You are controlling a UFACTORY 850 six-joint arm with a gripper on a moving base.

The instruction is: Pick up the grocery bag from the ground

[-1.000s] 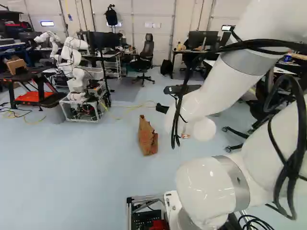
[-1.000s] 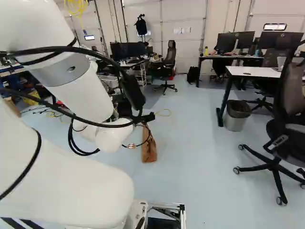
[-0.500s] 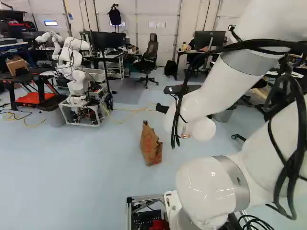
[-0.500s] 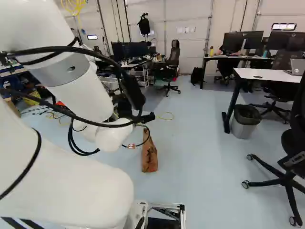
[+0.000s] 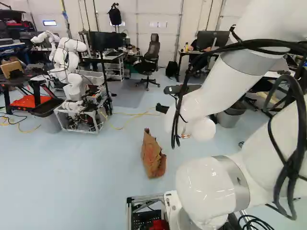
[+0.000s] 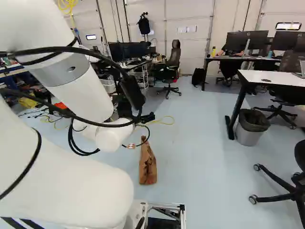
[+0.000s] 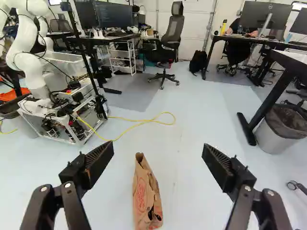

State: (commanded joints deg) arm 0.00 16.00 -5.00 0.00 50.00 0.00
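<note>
Right base view has the black two-finger gripper [image 6: 148, 117] mostly tucked behind the thick white arm [image 6: 86, 95], just a bit of black poking out. The brown paper grocery bag with red print [image 6: 147, 169] is standing on the pale blue floor [image 6: 205, 167], nearer the base than the gripper looks in that view. Wrist view makes it way clearer: the gripper's [image 7: 157, 149] fingers are spread really wide, nothing pinched, and the bag shows in the gap between them, fwiw a little closer to one finger, touching neither. Past the bag there's a thin yellow cable [image 7: 139, 123] looped on the floor, another robot [image 7: 31, 67], white, on a metal-framed cart [image 7: 79, 139], and a gray trash bin with a dark liner [image 7: 271, 139] under a white-topped desk [image 7: 292, 60].
</note>
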